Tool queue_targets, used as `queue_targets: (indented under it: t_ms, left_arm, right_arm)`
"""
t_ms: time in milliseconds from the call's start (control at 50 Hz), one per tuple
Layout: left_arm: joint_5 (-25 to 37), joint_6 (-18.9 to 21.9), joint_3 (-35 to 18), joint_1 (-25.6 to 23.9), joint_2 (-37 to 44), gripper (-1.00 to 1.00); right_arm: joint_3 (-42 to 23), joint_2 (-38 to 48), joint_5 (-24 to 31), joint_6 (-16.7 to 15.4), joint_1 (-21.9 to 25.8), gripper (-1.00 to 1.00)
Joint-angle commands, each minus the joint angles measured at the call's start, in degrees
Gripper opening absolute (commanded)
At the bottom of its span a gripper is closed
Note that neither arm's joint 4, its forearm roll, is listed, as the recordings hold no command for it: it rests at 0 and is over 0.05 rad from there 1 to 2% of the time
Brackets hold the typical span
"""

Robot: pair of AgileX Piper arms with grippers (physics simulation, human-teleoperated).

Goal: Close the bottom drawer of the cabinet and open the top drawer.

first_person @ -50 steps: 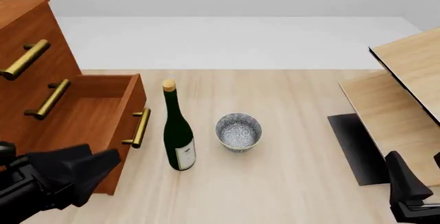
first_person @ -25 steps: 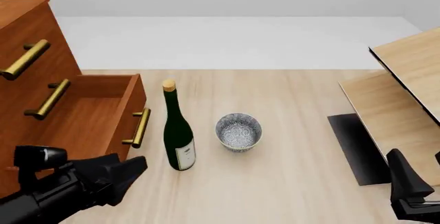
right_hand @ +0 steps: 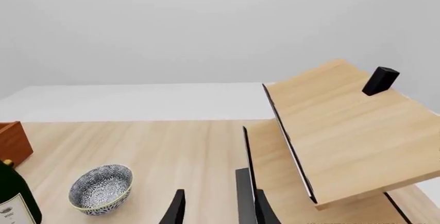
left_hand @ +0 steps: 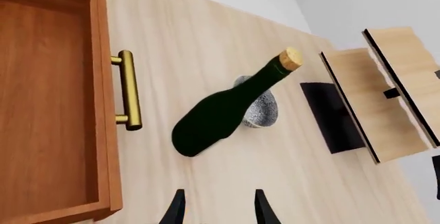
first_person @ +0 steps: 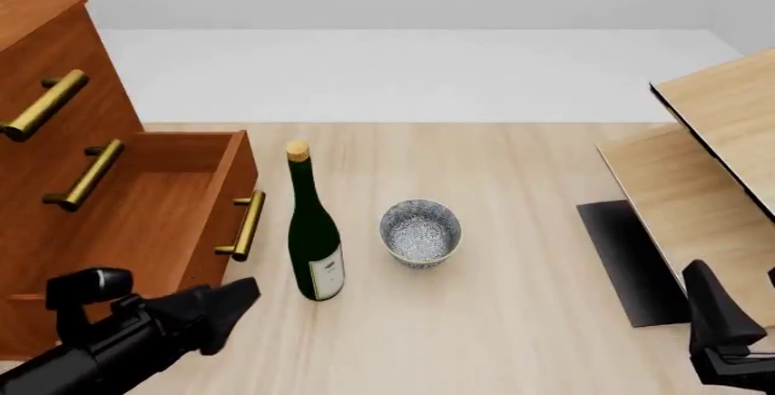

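The reddish-brown cabinet (first_person: pixel 34 15) stands at the left edge of the table. Its top drawer (first_person: pixel 75 57) is flush with the front, brass handle (first_person: pixel 45 103) showing. The bottom drawer (first_person: pixel 145 209) is pulled far out and its inside is bare; its brass handle (first_person: pixel 245 225) faces the bottle. My left gripper (first_person: pixel 228 308) hovers low just in front of the near corner of that drawer, fingers open and holding nothing. In the left wrist view the bottom drawer (left_hand: pixel 48 105) and its handle (left_hand: pixel 128 90) lie ahead of the left gripper (left_hand: pixel 218 209). My right gripper (first_person: pixel 717 330) is open at the near right.
A dark green wine bottle (first_person: pixel 314 241) stands right beside the drawer handle, a patterned bowl (first_person: pixel 420 231) just right of it. Pale light-wood furniture (first_person: pixel 714 168) with a black base (first_person: pixel 623 259) fills the right side. The middle drawer's handle (first_person: pixel 85 174) sits above the open drawer.
My left arm has swung lower and to the right, still just in front of the drawer's near corner. The right gripper has barely shifted. Drawers, bottle and bowl are unmoved.
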Motion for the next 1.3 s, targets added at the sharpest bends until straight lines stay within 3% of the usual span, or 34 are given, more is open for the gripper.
queue_targets:
  t_ms: [20, 260, 440, 560, 620, 920, 1300]
  left_arm:
    - [-7.1, -4.2, 3.3, 0.1, 5.5, 1.00]
    - [-15.9, -7.4, 6.3, 1.7, 12.7, 1.00]
    - [-19.1, -7.9, 6.9, 2.9, 15.7, 1.00]
    - [-18.1, -7.3, 6.8, 4.9, 14.3, 1.00]
    - [-13.8, -5.3, 5.9, 6.5, 10.1, 1.00]
    - [-10.3, -1.5, 3.8, 10.0, 5.7, 1.00]
    - [-12.0, 0.5, 5.5, 15.9, 6.4, 1.00]
  right_arm:
    - [0.0, -1.1, 1.1, 0.2, -0.2, 1.00]
    - [0.0, -1.4, 1.4, 0.2, -0.2, 1.00]
    - [0.2, -1.4, 1.3, 0.2, -0.3, 1.00]
    - [0.2, -1.4, 1.2, 0.2, -0.4, 1.00]
    - [0.3, -1.4, 1.2, 0.2, -0.3, 1.00]
    - [0.2, -1.3, 1.1, 0.2, -0.3, 1.00]
    - [0.1, -0.8, 0.6, 0.2, -0.3, 1.00]
